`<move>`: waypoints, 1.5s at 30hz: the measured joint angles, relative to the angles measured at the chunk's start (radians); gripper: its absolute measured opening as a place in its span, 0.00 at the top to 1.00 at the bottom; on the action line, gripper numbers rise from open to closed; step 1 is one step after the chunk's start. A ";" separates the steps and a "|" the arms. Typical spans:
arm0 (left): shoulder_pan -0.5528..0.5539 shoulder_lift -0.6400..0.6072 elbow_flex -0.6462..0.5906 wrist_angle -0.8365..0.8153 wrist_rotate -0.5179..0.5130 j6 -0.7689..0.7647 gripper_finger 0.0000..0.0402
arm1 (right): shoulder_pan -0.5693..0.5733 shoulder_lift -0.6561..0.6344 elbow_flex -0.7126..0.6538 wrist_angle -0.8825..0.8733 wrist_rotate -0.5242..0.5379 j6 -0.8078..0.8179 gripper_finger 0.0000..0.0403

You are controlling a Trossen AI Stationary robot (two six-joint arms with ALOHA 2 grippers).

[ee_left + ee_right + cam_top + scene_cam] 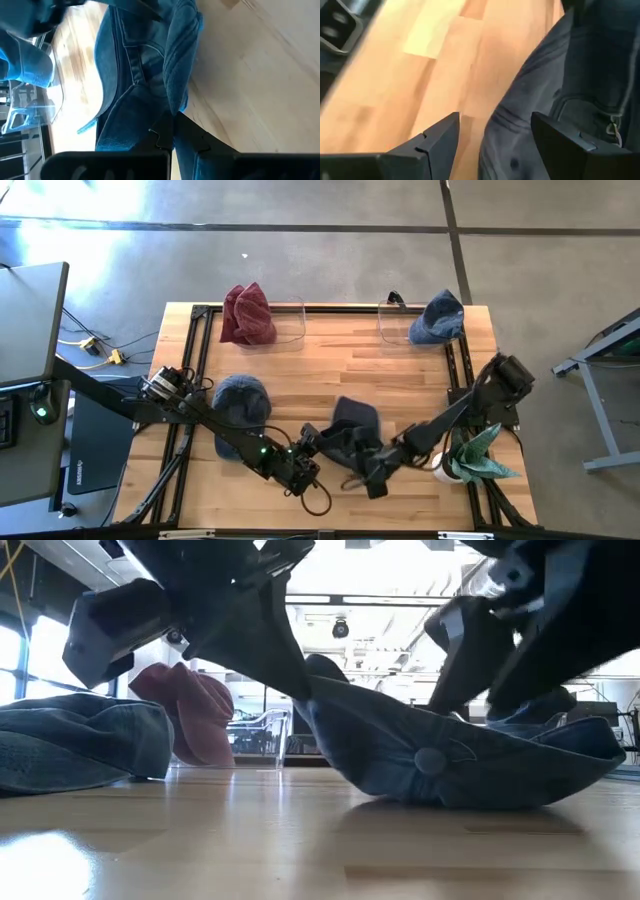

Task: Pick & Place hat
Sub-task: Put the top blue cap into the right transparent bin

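Fingers of the left gripper are clenched on the near-left edge of the dark denim hat, and in the left wrist view the fabric is seen pinched into a fold right at the tips. That edge is being held up off the desk, probably so the hat can be opened or steadied for the other arm. At the far left of the desk a grey-blue hat is left lying flat, partly under the left arm, and further back a red hat is draped on a clear stand.

Moving to the centre, the dark denim hat is found at the near middle of the desk, crown down, with its top button showing in the low view and its body resting on the wood.

On the right side, the right gripper is brought in at the hat's near-right edge, and its fingers are spread wide in the right wrist view, with cloth lying between them; nothing is gripped yet. A second pinch seems to be intended here. Further right, a green potted plant is left at the desk's edge, and a blue hat is hung on the far-right clear stand.
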 joint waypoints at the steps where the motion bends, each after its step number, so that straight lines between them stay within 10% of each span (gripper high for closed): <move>1: 0.000 0.000 0.000 0.000 0.000 -0.003 1.00 | 0.013 0.022 0.001 0.014 0.043 0.000 0.40; 10: 0.009 0.000 0.000 0.040 0.042 -0.040 0.97 | 0.056 0.150 0.002 0.078 0.280 0.100 0.57; 19: 0.083 -0.002 0.047 -0.058 0.247 -0.118 0.61 | 0.033 0.151 0.003 0.097 0.190 0.096 0.96; 31: 0.039 -0.045 0.098 -0.811 -0.195 -0.610 0.49 | -0.031 -0.153 0.003 -0.090 0.297 0.123 0.97; 45: 0.005 -0.066 -0.277 -0.013 -0.155 -0.612 0.49 | -0.475 -0.807 0.004 -0.372 0.416 -0.019 0.96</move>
